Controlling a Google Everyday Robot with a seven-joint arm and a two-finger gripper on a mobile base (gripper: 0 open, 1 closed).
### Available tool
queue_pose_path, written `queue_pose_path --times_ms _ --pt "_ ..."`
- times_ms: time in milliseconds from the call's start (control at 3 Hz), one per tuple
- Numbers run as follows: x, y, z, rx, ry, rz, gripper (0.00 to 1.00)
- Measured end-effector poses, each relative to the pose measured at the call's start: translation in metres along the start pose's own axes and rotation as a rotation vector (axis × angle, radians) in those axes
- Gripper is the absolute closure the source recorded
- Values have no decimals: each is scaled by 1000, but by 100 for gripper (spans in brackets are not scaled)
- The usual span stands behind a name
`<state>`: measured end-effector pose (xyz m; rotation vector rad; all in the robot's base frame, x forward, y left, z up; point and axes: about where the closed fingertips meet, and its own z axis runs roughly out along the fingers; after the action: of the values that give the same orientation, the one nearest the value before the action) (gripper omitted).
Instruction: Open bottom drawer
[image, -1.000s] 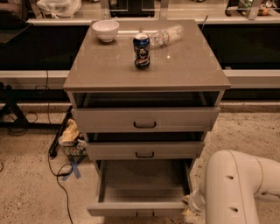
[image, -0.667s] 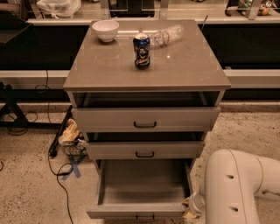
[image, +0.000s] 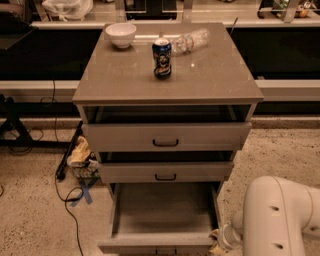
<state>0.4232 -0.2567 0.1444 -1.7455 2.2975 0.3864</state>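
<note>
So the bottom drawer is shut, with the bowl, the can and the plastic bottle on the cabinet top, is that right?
Not quite. The camera view shows the bottom drawer pulled well out, not shut. The bowl, the can and the plastic bottle are on the cabinet top as you said. The gripper is low by that drawer's front right corner.

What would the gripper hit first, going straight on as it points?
Likely the bottom drawer's right front corner: the gripper sits right beside it, pointing mostly down. Depth is unclear.
</note>
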Motion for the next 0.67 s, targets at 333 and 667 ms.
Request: queue_pose_path --times_ms 333,667 --pt "-5 -1 -5 0 0 0 100" --pt "-5 -1 -5 -1 0 0 73"
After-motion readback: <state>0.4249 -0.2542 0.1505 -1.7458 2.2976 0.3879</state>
